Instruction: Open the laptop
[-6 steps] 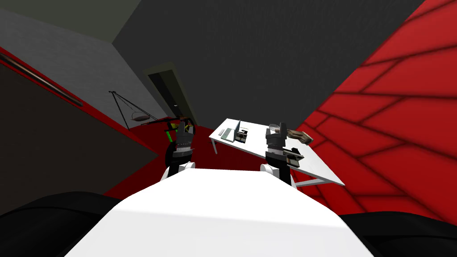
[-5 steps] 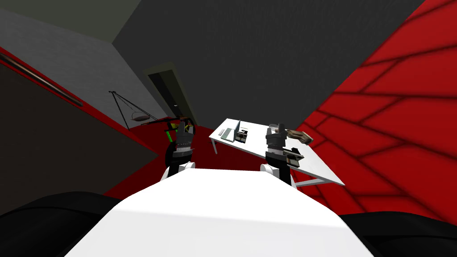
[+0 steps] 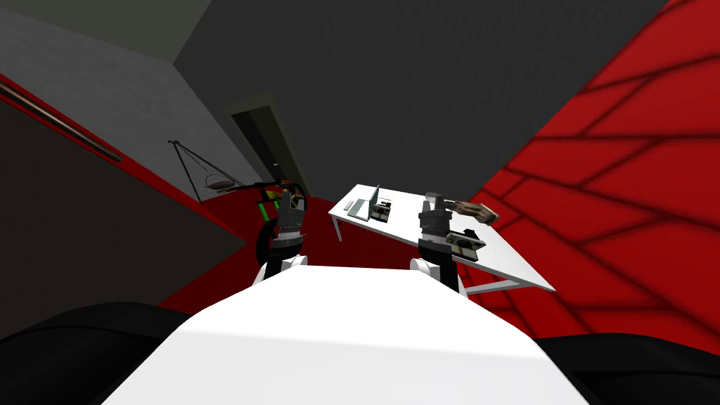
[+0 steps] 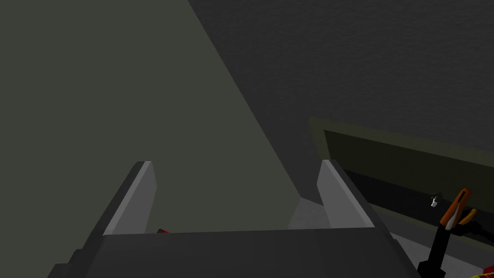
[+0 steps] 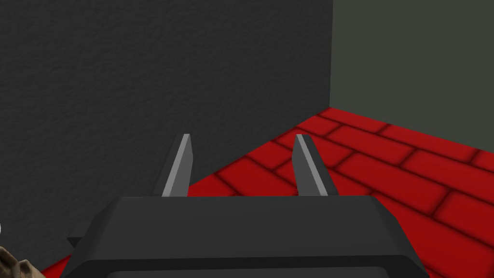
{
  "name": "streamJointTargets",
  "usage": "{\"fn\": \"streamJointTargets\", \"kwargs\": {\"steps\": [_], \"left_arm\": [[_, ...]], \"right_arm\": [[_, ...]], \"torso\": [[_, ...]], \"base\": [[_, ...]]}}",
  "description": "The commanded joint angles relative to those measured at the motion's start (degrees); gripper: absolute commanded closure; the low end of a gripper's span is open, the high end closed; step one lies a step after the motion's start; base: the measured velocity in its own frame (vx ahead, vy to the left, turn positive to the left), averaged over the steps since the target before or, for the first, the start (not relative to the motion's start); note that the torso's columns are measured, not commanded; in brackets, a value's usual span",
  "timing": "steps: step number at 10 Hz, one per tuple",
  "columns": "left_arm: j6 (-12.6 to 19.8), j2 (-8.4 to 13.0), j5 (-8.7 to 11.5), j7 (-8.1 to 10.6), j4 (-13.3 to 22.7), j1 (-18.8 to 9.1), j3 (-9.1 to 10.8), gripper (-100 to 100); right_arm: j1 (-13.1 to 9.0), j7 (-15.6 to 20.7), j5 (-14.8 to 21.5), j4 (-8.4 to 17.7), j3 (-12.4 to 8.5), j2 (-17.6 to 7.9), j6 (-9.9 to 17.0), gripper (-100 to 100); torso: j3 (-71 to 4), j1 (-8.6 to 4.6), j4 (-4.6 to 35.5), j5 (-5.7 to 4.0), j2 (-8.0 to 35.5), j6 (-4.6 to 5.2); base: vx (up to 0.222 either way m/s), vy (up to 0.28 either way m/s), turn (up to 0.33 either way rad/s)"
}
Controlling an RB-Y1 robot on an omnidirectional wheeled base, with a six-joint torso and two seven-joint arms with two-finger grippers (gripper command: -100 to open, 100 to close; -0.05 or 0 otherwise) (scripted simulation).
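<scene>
1. Thin light-grey laptop (image 3: 367, 205): on the far end of the flat white worktop (image 3: 510, 271), well ahead of both arms.
2. Handling, judged: light, rigid, with a delicate hinge; lift by the base.
3. Left pincer (image 4: 236, 193) and right pincer (image 5: 243, 164): blades apart, empty.

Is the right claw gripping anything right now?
No: the right claw is open, its two fingers standing apart with nothing held between them.
</scene>
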Motion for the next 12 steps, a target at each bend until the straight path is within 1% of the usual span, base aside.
{"fn": "streamJointTargets", "kwargs": {"steps": [1,3,4,5,6,9,12], "left_arm": [[0.0,0.0,0.0,0.00,0.0,0.0,0.00,0],[0.0,0.0,0.0,0.00,0.0,0.0,0.00,0],[0.0,0.0,0.0,0.00,0.0,0.0,0.00,0],[0.0,0.0,0.0,0.00,0.0,0.0,0.00,0],[0.0,0.0,0.0,0.00,0.0,0.0,0.00,0],[0.0,0.0,0.0,0.00,0.0,0.0,-0.01,0],[0.0,0.0,0.0,0.00,0.0,0.0,-0.01,0]], "right_arm": [[0.0,0.0,0.0,0.0,0.0,0.0,0.0,0],[0.0,0.0,0.0,0.0,0.0,0.0,0.0,0],[0.1,0.5,0.6,0.2,-0.2,-2.7,0.2,-100],[0.2,0.9,1.1,0.3,-0.5,-4.4,0.4,-100],[0.3,1.5,1.9,0.5,-0.8,-6.2,0.7,-100],[0.7,4.0,5.1,1.4,-2.2,-11.4,2.0,-100],[1.3,7.4,9.6,2.3,-4.1,-15.0,3.6,-100]], "torso": [[-8.5,0.00,4.2,0.00,4.2,0.00],[-25.4,0.00,12.7,0.00,12.7,0.00],[-33.8,0.00,16.9,0.00,16.9,0.00],[-37.8,0.04,18.8,0.01,18.8,0.00],[-38.9,0.07,19.4,0.02,19.3,0.00],[-39.2,0.11,19.6,0.03,19.6,0.00],[-39.2,-0.02,19.6,0.00,19.6,0.00]], "base": [[0.000,0.000,0.000],[0.000,0.000,0.000],[0.021,0.017,-0.010],[0.027,0.031,-0.023],[0.032,0.053,-0.030],[0.045,0.091,-0.042],[0.077,0.107,-0.072]]}}
